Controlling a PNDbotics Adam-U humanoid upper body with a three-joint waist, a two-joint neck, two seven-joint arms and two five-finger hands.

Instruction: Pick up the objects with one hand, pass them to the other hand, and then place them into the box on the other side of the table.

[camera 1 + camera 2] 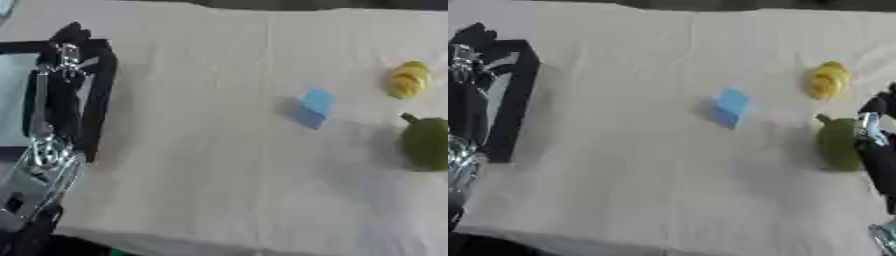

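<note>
A blue block (315,107) stands tilted near the middle of the cloth-covered table. A yellow rounded object (409,79) lies at the far right. Nearer than it sits a green pear-shaped fruit (836,145) with a short stem. My right hand (878,131) comes in at the right edge, right beside the green fruit, fingers straight and not curled round it. My left hand (68,46) hangs over the black-rimmed box (103,95) at the left edge, and nothing shows in it. The arm hides most of the box's inside.
The cloth-covered table (219,190) has a wide bare stretch between the box and the blue block. Its front edge runs along the bottom of the view.
</note>
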